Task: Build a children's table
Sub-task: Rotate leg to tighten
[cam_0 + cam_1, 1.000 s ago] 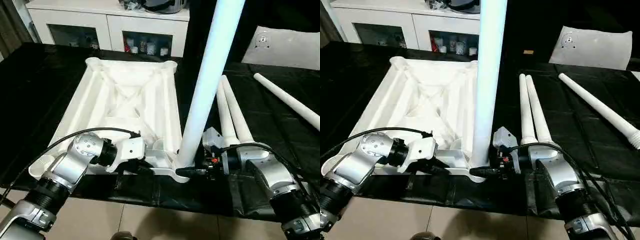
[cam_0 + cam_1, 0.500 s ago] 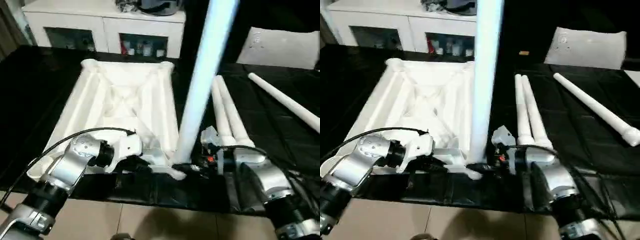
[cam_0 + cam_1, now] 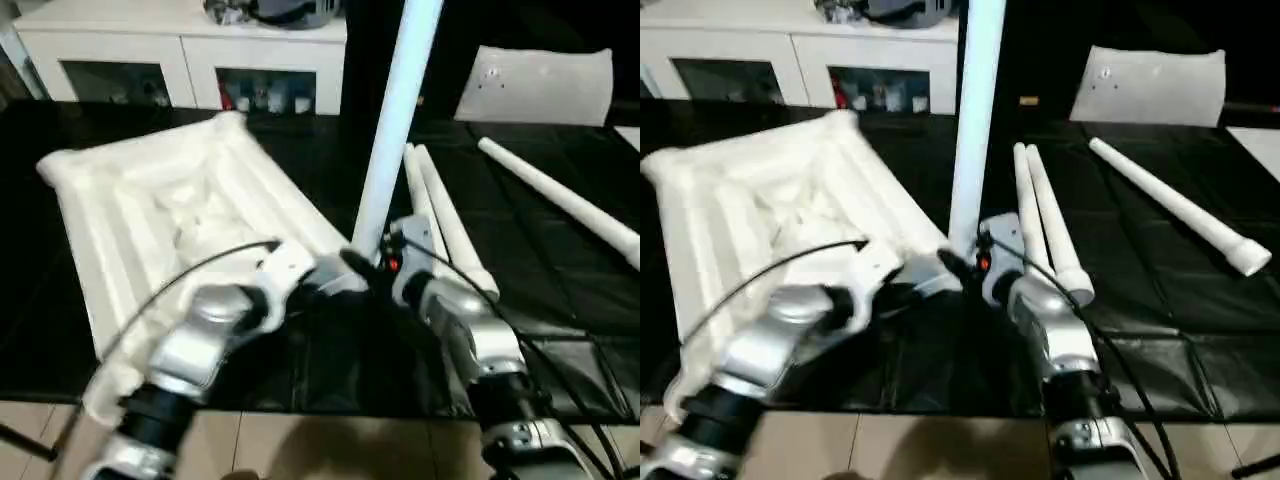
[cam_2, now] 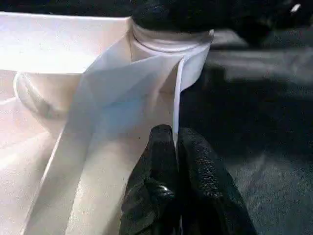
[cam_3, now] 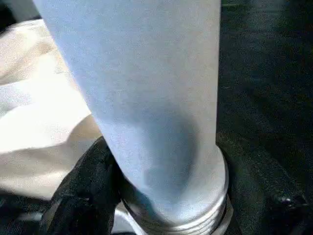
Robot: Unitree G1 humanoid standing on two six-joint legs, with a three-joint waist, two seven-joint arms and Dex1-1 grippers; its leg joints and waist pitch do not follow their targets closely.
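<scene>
The children's table top [image 3: 150, 215] lies underside up on the black work table, turned at an angle. One white leg [image 3: 395, 120] stands upright in its near right corner socket [image 4: 168, 41]. My left gripper [image 4: 174, 134] is shut on a thin rim of the top just beside that socket. My right gripper [image 3: 368, 262] is shut around the foot of the upright leg, one black finger [image 5: 83, 196] pressed against it. Two loose legs [image 3: 440, 215] lie side by side just right of my right arm. A third leg [image 3: 560, 195] lies farther right.
A white sheet [image 3: 535, 85] lies at the back right of the black cover. The white cabinet [image 3: 180, 60] with glass doors stands behind the work table. The table's front edge runs just below my forearms, with tiled floor beneath.
The table top has swung round, its far end now to the left, and the corner with the upright leg has moved away from the front edge. Both grippers kept their hold. The camera also shifted.
</scene>
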